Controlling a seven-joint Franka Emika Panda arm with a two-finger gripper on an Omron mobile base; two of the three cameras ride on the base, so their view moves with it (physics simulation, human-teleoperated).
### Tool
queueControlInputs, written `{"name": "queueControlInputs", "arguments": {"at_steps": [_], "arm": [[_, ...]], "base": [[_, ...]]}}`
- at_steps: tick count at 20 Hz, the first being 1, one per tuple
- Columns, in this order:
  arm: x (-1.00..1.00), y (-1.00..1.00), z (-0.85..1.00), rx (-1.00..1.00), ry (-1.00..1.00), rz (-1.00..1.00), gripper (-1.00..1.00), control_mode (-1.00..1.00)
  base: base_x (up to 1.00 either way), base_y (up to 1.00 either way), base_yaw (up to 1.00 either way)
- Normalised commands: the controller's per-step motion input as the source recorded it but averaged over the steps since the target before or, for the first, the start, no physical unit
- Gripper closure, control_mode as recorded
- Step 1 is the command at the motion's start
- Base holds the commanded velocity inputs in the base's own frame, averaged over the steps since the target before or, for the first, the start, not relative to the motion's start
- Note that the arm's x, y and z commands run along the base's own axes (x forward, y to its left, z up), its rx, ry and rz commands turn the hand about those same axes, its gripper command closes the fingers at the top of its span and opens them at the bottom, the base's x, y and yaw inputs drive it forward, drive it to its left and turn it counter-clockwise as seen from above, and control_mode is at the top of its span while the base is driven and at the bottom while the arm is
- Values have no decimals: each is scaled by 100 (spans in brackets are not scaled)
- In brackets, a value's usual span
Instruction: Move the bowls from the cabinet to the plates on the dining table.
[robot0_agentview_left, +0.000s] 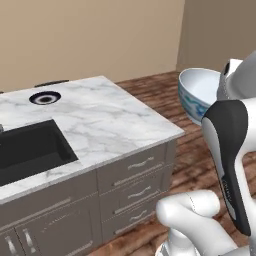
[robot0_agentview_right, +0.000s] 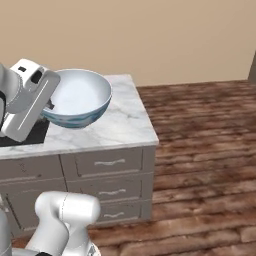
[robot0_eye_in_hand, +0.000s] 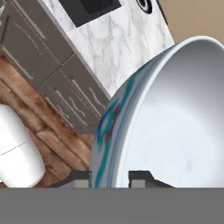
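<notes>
Glossy white rounded arm (robot0_agentview_left: 200, 220) with a black joint band (robot0_agentview_left: 229, 150)

Marble top (robot0_agentview_left: 115, 120): wide bare stretch, free passage.
Sink (robot0_agentview_left: 30, 147): sunken gap at left.
Plate (robot0_agentview_left: 45, 97): lone obstacle, far edge.

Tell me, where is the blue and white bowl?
The bowl is up in the air, pinched by the gripper, near the marble table's corner.
</notes>
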Motion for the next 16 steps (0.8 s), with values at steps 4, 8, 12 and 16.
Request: {"name": "queueControlInputs", "arguments": {"at_steps": [4, 8, 12, 16], "arm": [[0, 0, 0, 0, 0, 0, 100, 100], [0, 0, 0, 0, 0, 0, 100, 100], [0, 0, 0, 0, 0, 0, 100, 100], [0, 0, 0, 0, 0, 0, 100, 100]], "base": [[39, -32, 35], [37, -44, 30], [39, -51, 27], [36, -57, 25]]}}
